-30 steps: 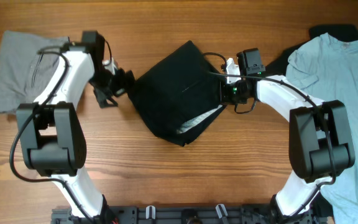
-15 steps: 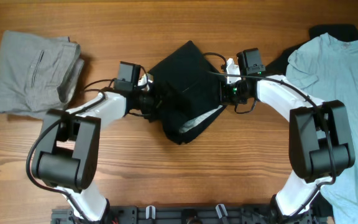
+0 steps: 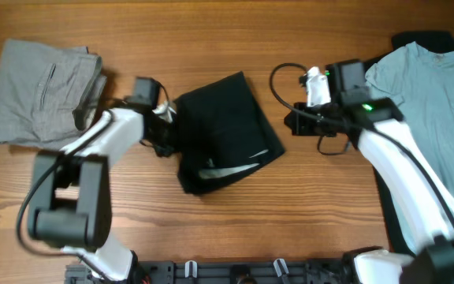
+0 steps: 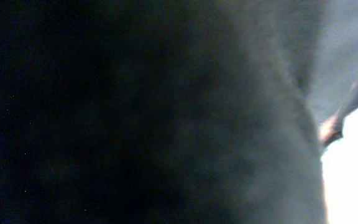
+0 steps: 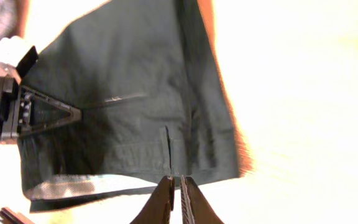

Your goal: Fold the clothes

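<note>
A black garment (image 3: pixel 223 130), folded into a rough square, lies mid-table with a pale lining showing at its near edge. My left gripper (image 3: pixel 166 130) is at its left edge, fingertips buried in the cloth. Dark fabric (image 4: pixel 135 112) fills the left wrist view and hides the fingers, and the gripper is shut on the garment's edge. My right gripper (image 3: pixel 290 126) hovers just off the garment's right side, apart from it. In the right wrist view the right gripper (image 5: pixel 176 182) is shut with nothing between the fingers, its tips just short of the garment's hem (image 5: pixel 135 106).
Folded grey trousers (image 3: pixel 42 91) lie at the far left. A light blue T-shirt (image 3: pixel 432 102) is spread at the right edge over another dark garment (image 3: pixel 424 39). Bare wooden table (image 3: pixel 227 221) runs along the front.
The right gripper rose from the garment's right corner. The left arm moved in a short way and shut on the garment's left edge. The garment stayed in about the same place.
</note>
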Action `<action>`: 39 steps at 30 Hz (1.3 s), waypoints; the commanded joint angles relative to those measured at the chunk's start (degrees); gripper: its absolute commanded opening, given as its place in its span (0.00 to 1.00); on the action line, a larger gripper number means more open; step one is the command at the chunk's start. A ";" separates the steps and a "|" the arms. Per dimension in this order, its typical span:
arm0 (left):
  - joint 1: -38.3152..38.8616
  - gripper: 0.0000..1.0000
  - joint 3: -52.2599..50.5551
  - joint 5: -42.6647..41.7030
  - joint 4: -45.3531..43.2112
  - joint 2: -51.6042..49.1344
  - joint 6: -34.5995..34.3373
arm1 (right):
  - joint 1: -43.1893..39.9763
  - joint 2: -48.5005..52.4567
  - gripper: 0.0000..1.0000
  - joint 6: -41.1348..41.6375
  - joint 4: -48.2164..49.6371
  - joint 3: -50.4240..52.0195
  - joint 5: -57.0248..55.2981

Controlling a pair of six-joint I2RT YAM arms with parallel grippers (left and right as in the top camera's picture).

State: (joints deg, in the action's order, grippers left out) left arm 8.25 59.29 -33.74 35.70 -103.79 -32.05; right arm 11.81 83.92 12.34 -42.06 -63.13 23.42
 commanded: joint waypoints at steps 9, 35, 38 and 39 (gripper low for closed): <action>-24.55 0.04 24.90 -5.75 -19.93 8.26 -0.15 | -0.09 -5.40 0.10 4.76 -1.09 -0.37 -5.49; -45.24 0.04 34.86 17.70 18.56 5.86 14.60 | -0.09 -5.40 0.11 5.66 -5.07 -0.39 -5.53; -41.55 0.04 32.70 23.19 9.66 0.11 17.09 | -0.09 -5.40 0.12 5.88 -4.85 -0.39 -5.68; -41.40 0.04 32.52 23.12 9.90 -2.80 17.07 | -0.09 -5.40 0.13 5.88 -4.70 -0.39 -5.64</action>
State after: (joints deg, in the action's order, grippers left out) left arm -34.50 93.60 -14.09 46.39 -99.31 -16.95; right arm 11.81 78.30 17.78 -47.11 -63.16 18.96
